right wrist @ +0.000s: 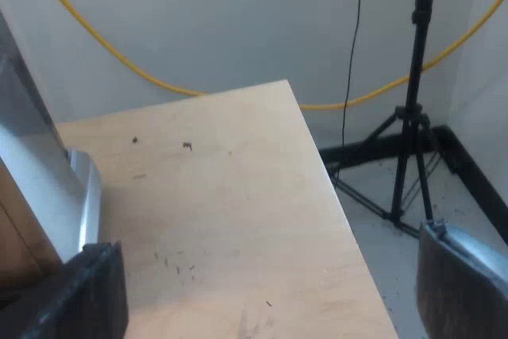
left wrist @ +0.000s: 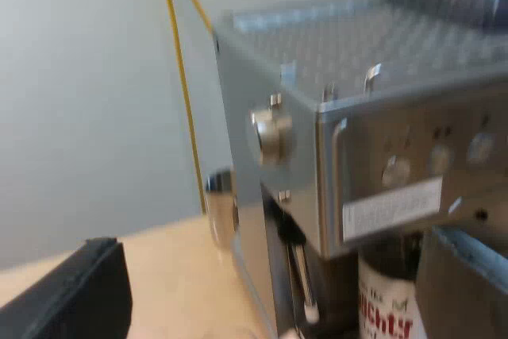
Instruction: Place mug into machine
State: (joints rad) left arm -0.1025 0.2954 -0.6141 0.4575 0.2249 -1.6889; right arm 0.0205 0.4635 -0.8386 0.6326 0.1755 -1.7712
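The mug (left wrist: 387, 309) is seen under the machine's (left wrist: 357, 117) front; the left gripper (left wrist: 274, 275) is spread wide near it, the right gripper (right wrist: 268, 275) spread wide over the table (right wrist: 222, 196)

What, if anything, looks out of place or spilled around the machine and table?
Nothing much. The mug looks upright under the espresso machine's front, with no spill visible. The only oddity is a few small dark specks scattered on the table, perhaps coffee grounds or marks.
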